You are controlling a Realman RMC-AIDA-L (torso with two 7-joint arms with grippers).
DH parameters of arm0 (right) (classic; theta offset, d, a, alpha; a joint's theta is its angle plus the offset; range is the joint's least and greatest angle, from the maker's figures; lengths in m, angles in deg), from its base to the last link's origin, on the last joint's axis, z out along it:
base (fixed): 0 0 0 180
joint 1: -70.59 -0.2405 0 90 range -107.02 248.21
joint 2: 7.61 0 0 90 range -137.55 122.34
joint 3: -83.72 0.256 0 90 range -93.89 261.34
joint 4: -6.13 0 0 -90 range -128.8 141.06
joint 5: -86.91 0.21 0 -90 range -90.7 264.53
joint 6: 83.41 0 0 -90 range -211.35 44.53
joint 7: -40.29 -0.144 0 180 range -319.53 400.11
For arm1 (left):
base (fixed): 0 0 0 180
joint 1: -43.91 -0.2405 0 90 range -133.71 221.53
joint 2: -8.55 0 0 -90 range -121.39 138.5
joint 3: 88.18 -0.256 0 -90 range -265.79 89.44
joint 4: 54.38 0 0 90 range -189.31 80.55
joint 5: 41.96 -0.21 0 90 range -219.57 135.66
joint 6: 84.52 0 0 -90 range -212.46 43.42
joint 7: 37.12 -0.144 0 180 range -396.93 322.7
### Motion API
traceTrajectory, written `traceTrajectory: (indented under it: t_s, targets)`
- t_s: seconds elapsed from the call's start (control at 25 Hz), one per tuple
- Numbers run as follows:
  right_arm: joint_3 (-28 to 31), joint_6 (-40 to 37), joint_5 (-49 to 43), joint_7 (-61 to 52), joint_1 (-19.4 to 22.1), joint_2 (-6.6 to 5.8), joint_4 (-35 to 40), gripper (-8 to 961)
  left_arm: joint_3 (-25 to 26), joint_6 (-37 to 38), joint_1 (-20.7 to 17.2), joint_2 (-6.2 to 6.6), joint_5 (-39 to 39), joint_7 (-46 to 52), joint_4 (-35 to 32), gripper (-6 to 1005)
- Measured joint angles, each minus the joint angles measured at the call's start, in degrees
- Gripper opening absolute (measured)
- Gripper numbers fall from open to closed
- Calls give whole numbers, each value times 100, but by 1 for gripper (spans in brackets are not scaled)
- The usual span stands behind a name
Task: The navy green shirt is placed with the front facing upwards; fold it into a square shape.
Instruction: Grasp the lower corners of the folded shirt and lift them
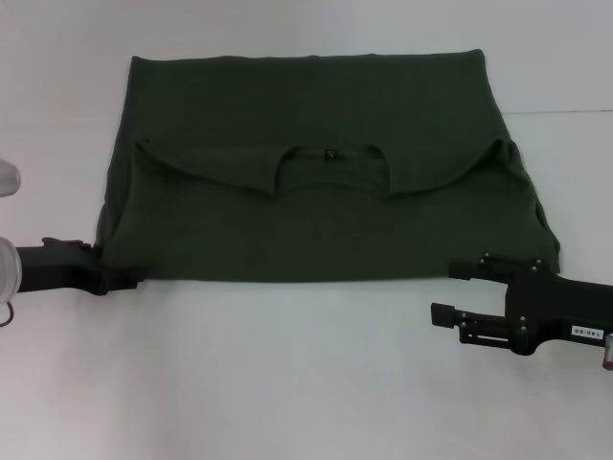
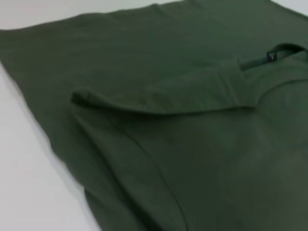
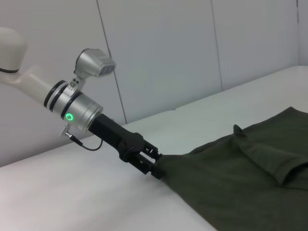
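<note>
The navy green shirt (image 1: 316, 220) lies on the white table, doubled over, with a straight folded edge along its near side. Its neckline and small neck label (image 1: 329, 152) show in the middle, and only plain green cloth faces up. My left gripper (image 1: 120, 280) sits low at the shirt's near left corner, still mostly open and closing on the cloth. The right wrist view shows this left gripper (image 3: 155, 169) at that corner of the shirt (image 3: 240, 183). My right gripper (image 1: 448, 290) stands open just off the near right corner, holding nothing. In the left wrist view the shirt (image 2: 192, 144) fills the picture, with the label (image 2: 272, 56) visible.
The white table (image 1: 287, 383) extends in front of the shirt and to both sides. A pale wall (image 3: 168, 57) stands behind the table in the right wrist view.
</note>
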Motion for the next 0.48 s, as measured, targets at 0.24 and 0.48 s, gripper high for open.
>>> traceTrajectory:
  t_s: [0.24, 0.48]
  targets:
    - [10, 3, 1, 0, 4, 0, 0, 776, 54, -16, -40, 1, -35, 3, -80, 718]
    - [17, -2, 2, -45, 31, 0, -5, 777, 30, -16, -47, -1, -40, -33, -94, 465]
